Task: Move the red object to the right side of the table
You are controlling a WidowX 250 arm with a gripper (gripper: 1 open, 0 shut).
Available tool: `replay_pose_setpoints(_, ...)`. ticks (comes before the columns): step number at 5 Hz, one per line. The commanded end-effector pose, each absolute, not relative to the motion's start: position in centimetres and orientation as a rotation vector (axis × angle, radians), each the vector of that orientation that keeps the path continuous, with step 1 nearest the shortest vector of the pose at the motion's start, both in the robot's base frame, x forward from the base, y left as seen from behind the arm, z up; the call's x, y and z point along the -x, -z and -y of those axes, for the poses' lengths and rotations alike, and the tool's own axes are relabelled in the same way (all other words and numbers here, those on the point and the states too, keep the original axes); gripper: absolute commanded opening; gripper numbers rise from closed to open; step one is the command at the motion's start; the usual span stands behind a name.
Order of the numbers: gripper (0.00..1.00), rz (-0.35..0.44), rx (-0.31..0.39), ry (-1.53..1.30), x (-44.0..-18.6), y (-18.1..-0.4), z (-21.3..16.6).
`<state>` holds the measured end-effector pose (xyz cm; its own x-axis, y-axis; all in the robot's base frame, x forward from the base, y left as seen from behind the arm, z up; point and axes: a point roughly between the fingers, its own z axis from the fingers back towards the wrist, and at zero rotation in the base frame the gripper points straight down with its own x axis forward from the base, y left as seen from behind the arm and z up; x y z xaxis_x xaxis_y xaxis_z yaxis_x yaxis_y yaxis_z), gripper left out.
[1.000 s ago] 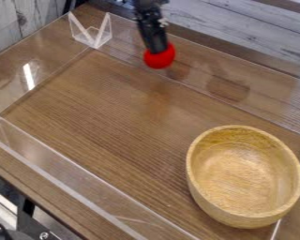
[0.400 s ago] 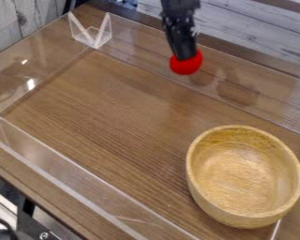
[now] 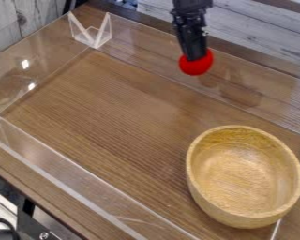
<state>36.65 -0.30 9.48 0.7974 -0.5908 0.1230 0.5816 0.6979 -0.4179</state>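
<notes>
- Camera view, tool: the dark tool [image 3: 194,56] reaches down from the top edge and ends at the red object [image 3: 197,63]. Its jaws are clamped together on that object, which sits at their tip.
- Camera view, red object: it is held at the far side of the surface [image 3: 109,112], somewhat right of the middle as the frame shows it. A faint shadow lies just below and to its right; whether the object grazes the wood or hangs just above it cannot be told.
- Camera view, other items: a round wooden bowl [image 3: 246,175] stands at the near right, well apart from the red object. A small clear stand [image 3: 90,30] sits at the far left, near the low clear wall [image 3: 65,192] that edges the surface.
- Progress, done: the object is grasped and under the tool's control, already right of centre.
- Progress, left: judged from this view, a stretch of bare wood lies between the object and the right edge, so some carry to the right is probably wanted, then a set-down on the wood and a release. The free ground beyond the bowl looks suitable.
</notes>
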Motion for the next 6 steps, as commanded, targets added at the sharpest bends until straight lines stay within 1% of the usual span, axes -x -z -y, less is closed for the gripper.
replay_pose_setpoints(1, 0.00, 0.072, 0.397, 0.731, -37.2, -13.5, 2.0)
replay_pose_setpoints(3, 0.00, 0.064, 0.373, 0.775, -37.3, -13.7, 4.1)
replay_pose_setpoints(4, 0.00, 0.058, 0.367, 0.758, -37.4, -12.5, 4.4)
replay_pose_setpoints(5, 0.00, 0.051, 0.363, 0.738, -37.0, -11.4, 4.4)
replay_pose_setpoints(6, 0.00, 0.025, 0.363, 0.792, -37.2, -11.1, 5.2)
